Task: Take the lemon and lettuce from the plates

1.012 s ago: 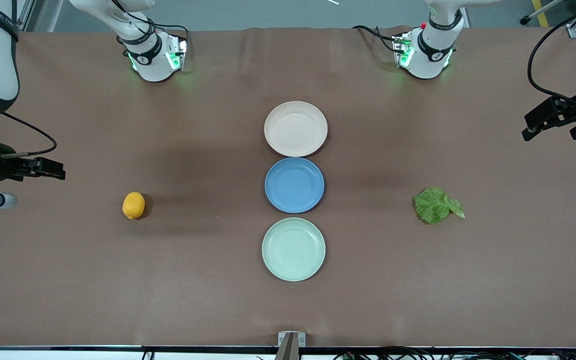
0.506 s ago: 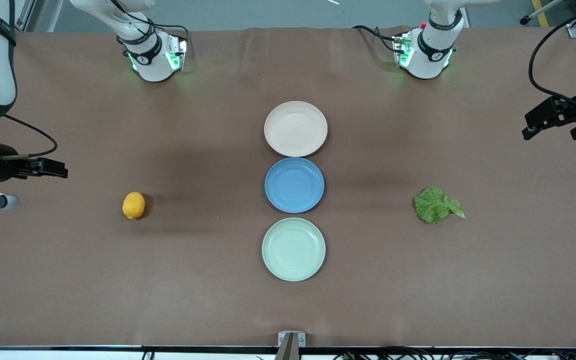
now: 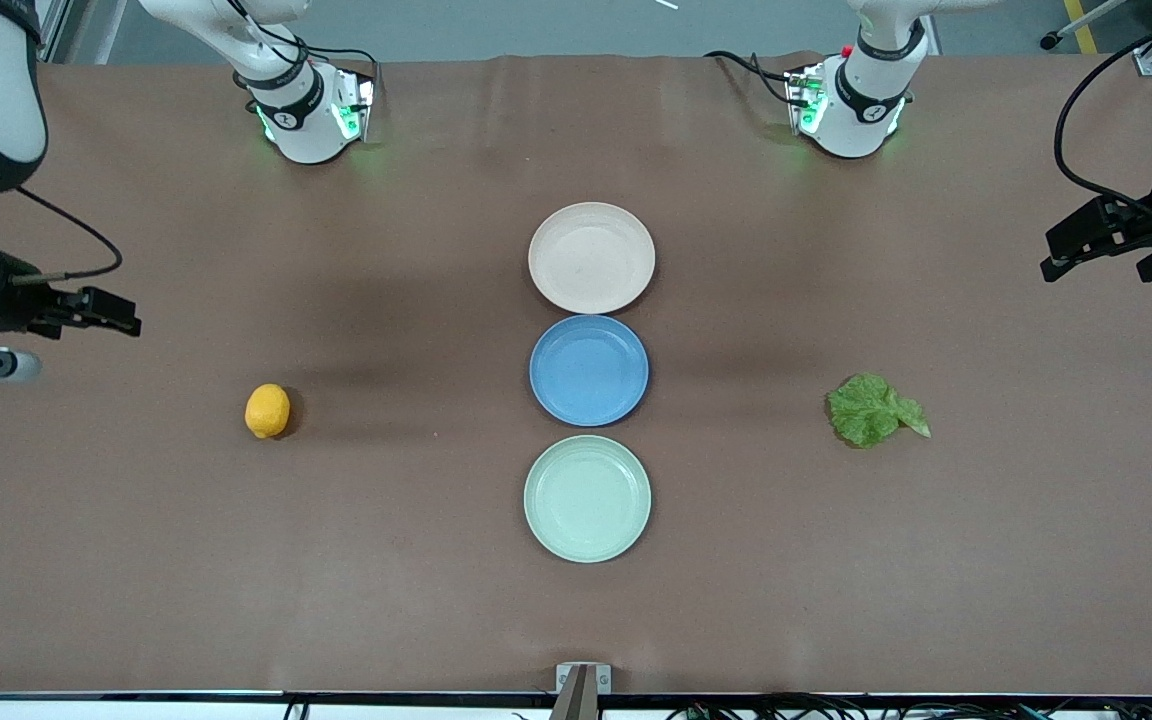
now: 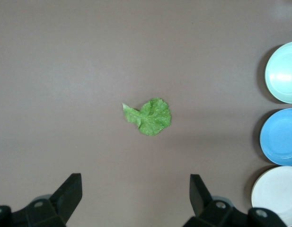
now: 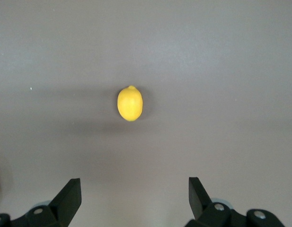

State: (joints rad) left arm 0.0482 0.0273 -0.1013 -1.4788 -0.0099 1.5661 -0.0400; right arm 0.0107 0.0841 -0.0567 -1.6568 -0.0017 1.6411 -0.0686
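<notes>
The lemon (image 3: pixel 267 410) lies on the bare table toward the right arm's end, on no plate; it also shows in the right wrist view (image 5: pixel 130 103). The lettuce (image 3: pixel 871 410) lies on the bare table toward the left arm's end and shows in the left wrist view (image 4: pixel 149 116). The beige-pink plate (image 3: pixel 591 257) and the mint plate (image 3: pixel 587 498) are empty. My right gripper (image 3: pixel 121 315) hangs open and empty high over the table's right-arm end (image 5: pixel 134 183). My left gripper (image 3: pixel 1096 265) hangs open and empty high over the left-arm end (image 4: pixel 135 182).
A blue plate (image 3: pixel 589 370), empty, sits between the two pale plates in a row at the table's middle. The three plates show at the edge of the left wrist view, the blue one (image 4: pixel 280 137) in the middle. The arm bases (image 3: pixel 306 110) stand along the table's edge.
My right gripper has drifted a little toward the robots' side of the table. The left gripper, lemon, lettuce and plates have barely moved.
</notes>
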